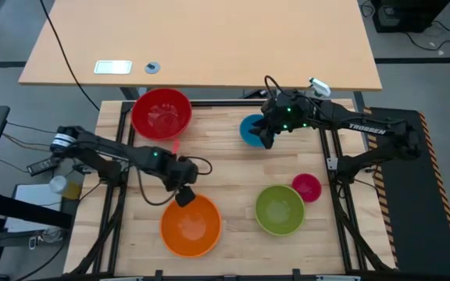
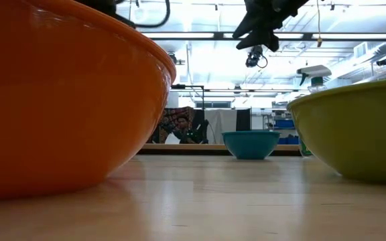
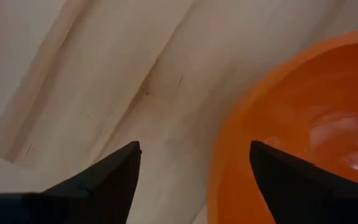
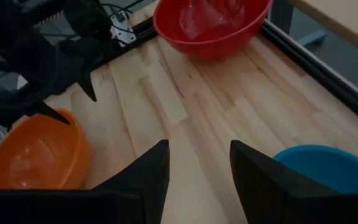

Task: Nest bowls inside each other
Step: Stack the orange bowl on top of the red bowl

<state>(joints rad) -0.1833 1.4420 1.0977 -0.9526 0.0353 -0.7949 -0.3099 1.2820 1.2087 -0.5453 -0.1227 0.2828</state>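
Note:
Five bowls rest on their bases on the wooden table: red [image 1: 161, 113] at the far left, blue [image 1: 248, 129] at the far middle, orange [image 1: 190, 226] near the front, lime green [image 1: 280, 211] to its right, and small pink [image 1: 307, 187]. My left gripper [image 1: 184, 197] is open and points down over the orange bowl's far-left rim [image 3: 229, 155]; one finger stands outside the rim, the other over the hollow, touching nothing that I can see. My right gripper [image 4: 196, 152] is open and empty, raised over the blue bowl [image 4: 328, 168], well above it in the low view [image 2: 256, 47].
A black frame rail [image 1: 209, 102] runs along the table's far edge behind the red bowl. A second tabletop [image 1: 209, 39] lies beyond it. Bare wood [image 1: 225, 168] lies between the red, blue and orange bowls. A clear bottle [image 1: 62, 186] stands off the table's left side.

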